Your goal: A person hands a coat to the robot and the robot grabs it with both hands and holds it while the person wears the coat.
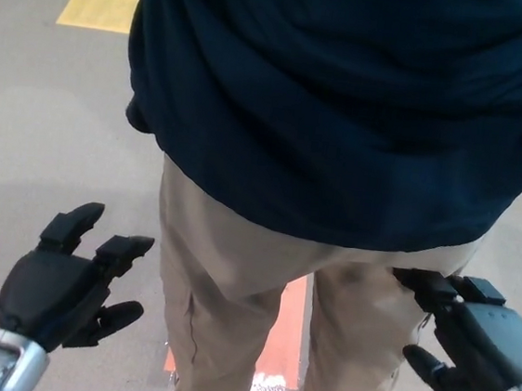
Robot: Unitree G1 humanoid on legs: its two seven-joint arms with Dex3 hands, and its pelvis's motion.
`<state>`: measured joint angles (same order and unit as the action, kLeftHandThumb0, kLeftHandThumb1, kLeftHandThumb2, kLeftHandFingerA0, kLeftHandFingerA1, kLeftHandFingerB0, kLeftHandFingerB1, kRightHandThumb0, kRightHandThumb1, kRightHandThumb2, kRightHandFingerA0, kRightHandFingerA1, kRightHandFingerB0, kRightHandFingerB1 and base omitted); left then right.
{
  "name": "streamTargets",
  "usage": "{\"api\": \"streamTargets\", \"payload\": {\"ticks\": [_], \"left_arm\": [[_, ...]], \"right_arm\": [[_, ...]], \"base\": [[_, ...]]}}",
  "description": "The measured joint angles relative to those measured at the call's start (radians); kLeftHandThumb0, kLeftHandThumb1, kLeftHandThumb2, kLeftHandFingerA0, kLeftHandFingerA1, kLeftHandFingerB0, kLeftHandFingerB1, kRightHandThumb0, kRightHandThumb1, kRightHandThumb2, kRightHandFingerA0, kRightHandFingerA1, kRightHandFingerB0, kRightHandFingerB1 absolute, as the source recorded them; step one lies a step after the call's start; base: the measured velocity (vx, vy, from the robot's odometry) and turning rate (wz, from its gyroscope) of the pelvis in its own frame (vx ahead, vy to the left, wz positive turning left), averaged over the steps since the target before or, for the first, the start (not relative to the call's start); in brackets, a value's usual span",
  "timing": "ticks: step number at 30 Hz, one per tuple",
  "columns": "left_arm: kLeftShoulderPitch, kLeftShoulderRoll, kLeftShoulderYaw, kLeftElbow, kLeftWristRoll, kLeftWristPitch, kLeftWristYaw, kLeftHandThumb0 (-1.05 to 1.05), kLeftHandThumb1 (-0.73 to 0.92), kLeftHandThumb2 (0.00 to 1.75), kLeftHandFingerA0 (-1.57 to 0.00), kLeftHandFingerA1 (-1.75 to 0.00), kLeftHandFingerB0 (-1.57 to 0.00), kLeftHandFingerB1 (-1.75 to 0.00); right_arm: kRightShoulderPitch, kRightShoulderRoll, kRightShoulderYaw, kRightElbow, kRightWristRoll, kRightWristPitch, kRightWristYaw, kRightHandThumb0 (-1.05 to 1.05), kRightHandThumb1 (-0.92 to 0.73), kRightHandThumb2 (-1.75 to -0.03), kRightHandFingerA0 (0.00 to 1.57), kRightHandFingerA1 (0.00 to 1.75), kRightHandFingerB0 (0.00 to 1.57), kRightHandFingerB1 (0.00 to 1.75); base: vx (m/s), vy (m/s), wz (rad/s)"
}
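Black left hand (pixel 63 279) and right hand (pixel 470 334) hover spread, holding nothing; beyond them the navy coat (pixel 345 111) hangs on the person's back over tan trousers (pixel 233 286). Wearing looks done; next, probably lowering both arms.

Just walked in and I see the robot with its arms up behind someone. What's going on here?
A person stands right in front of the robot, wearing a dark navy coat that hangs over beige trousers. The robot holds nothing: its left hand and right hand are both open, fingers apart, low on either side of the person's legs and clear of the coat's hem. The coat looks to be on already, so the holding part seems done.
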<state>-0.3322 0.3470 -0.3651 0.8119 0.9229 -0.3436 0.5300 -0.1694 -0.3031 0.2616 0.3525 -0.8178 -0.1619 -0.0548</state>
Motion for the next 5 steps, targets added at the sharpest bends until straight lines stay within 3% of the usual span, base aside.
{"api": "streamTargets", "payload": {"ticks": [5], "left_arm": [[-0.034,0.004,-0.023,0.033,-0.006,0.013,-0.074,-0.76,0.92,0.77,-0.27,-0.32,-0.27,-0.32]], "right_arm": [[-0.053,-0.025,0.035,0.043,0.0,0.053,0.085,-0.31,-0.61,-1.12,0.01,0.46,0.01,0.45]], "base": [[0.0,0.0,0.0]]}}
